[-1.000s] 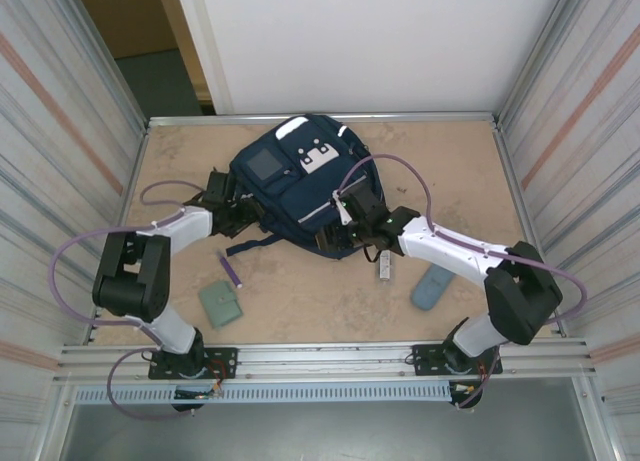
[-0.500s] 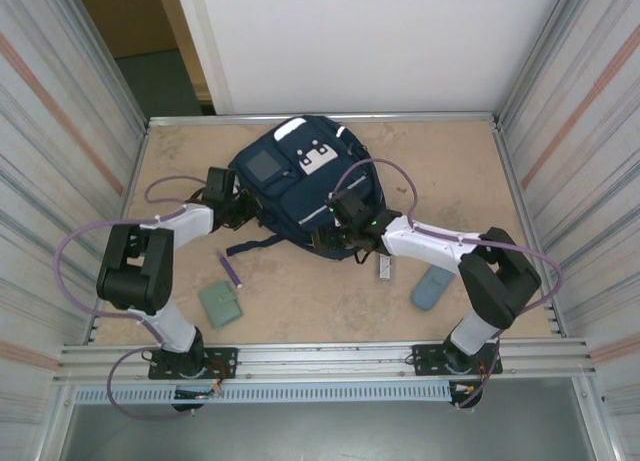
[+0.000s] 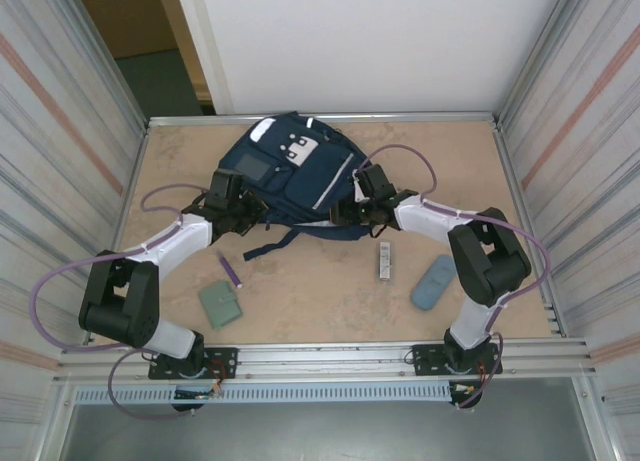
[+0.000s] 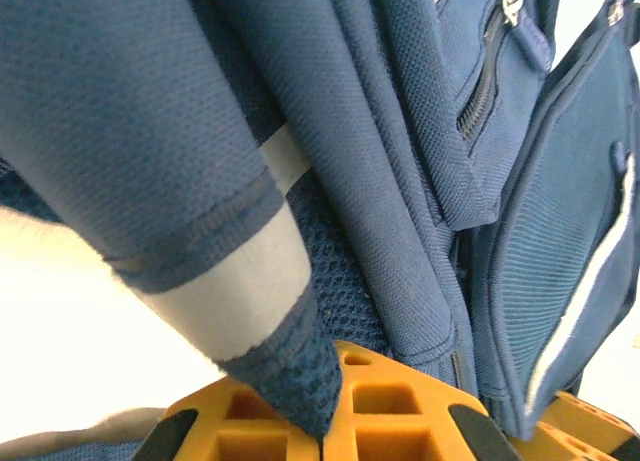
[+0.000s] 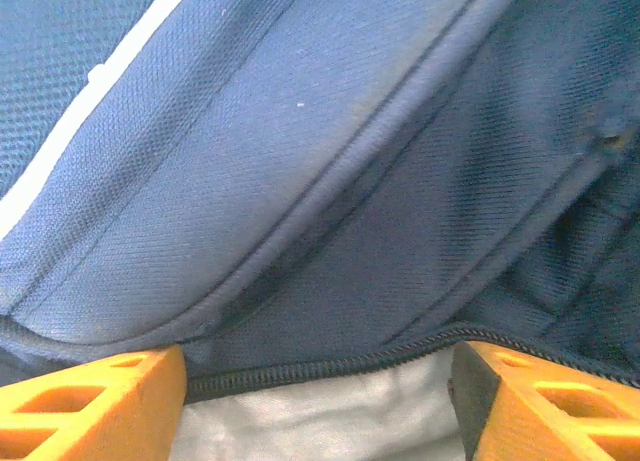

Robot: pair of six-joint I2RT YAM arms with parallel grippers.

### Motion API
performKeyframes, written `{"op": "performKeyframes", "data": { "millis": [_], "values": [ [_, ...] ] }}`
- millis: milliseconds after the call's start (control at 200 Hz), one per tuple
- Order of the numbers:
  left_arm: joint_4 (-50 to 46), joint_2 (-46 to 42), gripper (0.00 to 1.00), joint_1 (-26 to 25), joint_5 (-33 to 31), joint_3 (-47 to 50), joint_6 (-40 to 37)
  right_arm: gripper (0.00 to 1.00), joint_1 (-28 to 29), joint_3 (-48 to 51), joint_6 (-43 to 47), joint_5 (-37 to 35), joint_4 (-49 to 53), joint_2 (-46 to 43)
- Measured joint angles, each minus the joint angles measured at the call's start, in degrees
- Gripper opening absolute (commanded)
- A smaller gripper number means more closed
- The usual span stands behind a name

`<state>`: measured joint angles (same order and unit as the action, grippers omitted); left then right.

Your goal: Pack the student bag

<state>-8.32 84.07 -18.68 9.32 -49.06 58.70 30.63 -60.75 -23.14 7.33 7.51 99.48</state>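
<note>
The student bag (image 3: 290,171) is a bulky navy backpack of coarse woven fabric. It lies on the far half of the table (image 3: 470,151), a little left of centre, front side up, showing white and grey patches and a thin pale stripe, with a dark strap (image 3: 268,247) trailing toward the near side. The left gripper (image 3: 238,209) sits at the bag's near left edge; in the left wrist view its orange, hollow-celled fingers (image 4: 400,406) are pressed together on a tapering mesh-tipped strap (image 4: 230,281) banded in pale grey. The right gripper (image 3: 347,212) is at the bag's near right edge, its orange fingers (image 5: 90,401) spread wide on either side of a black zipper line (image 5: 330,366) with grey lining below it. The table is a scuffed sandy-brown board framed in metal rail, flanked by ribbed metal walls (image 3: 60,131), with a white panel (image 3: 370,41) behind. On the near half lie a purple pen (image 3: 231,271), a square green-grey wallet (image 3: 219,304), a small pale oblong item (image 3: 384,260) and a grey-blue pouch (image 3: 432,283), all apart from the bag.
</note>
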Motion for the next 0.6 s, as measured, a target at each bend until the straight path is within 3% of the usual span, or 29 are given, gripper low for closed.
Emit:
{"op": "performKeyframes", "data": {
  "millis": [125,311,411,601],
  "values": [
    [-2.64,-0.09,0.0,-1.68,0.07,0.2,4.7,0.71,2.51,5.81,6.6,-4.48,-5.66,-8.66],
    [-5.22,-0.17,0.0,-4.48,1.22,0.17,10.36,0.71,18.01,14.16,17.55,-9.92,-16.15,-21.86],
    [-5.81,-0.44,0.0,-4.61,2.21,0.15,12.61,0.72,23.37,15.76,20.04,-10.16,-20.11,-21.31],
    [-6.93,-1.9,0.0,-5.4,3.32,-0.24,16.31,0.73,27.1,19.74,23.85,-10.58,-32.52,-12.61]
  ]
}}
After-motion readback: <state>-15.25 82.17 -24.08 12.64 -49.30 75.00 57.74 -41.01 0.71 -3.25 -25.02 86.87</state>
